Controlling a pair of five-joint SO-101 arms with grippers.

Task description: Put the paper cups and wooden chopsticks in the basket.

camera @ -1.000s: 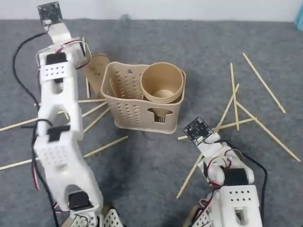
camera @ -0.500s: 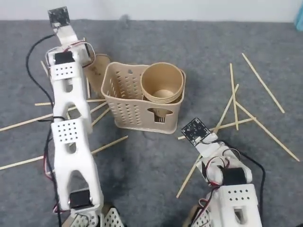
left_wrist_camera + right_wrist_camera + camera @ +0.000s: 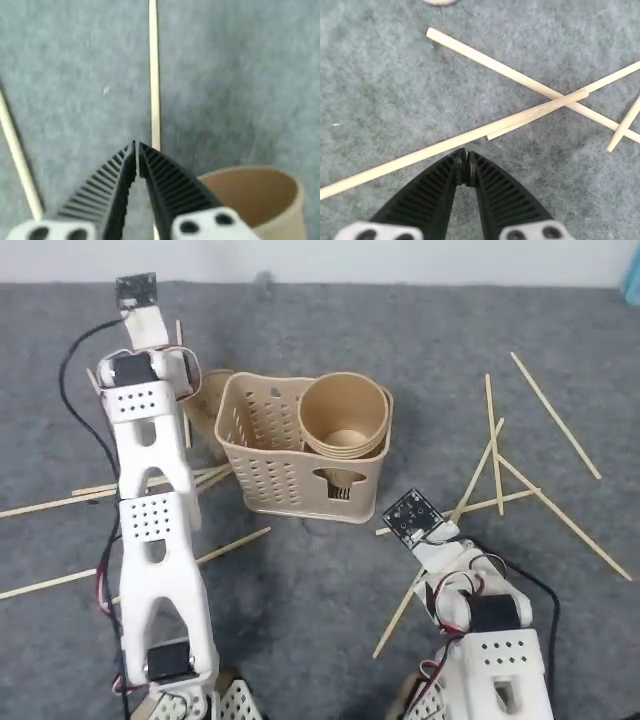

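A beige slotted basket (image 3: 268, 472) stands mid-table with stacked paper cups (image 3: 343, 418) in its right half. Another paper cup (image 3: 207, 398) lies on its side against the basket's left wall. In the left wrist view that cup (image 3: 260, 192) sits just beside my left gripper (image 3: 136, 146), which is shut and empty over the carpet, its tips beside a wooden chopstick (image 3: 154, 75). My right gripper (image 3: 465, 156) is shut with nothing in it, tips just short of a long chopstick (image 3: 420, 155) that crosses others (image 3: 520, 77).
Loose chopsticks lie left of the basket (image 3: 45, 502) and fan out to its right (image 3: 555, 410). The left arm (image 3: 150, 500) stretches along the basket's left side. The right arm (image 3: 470, 610) is folded near the front edge. Grey carpet covers the table.
The left arm has swung right and come down lower, now covering more of the lying cup. The right arm has kept still.
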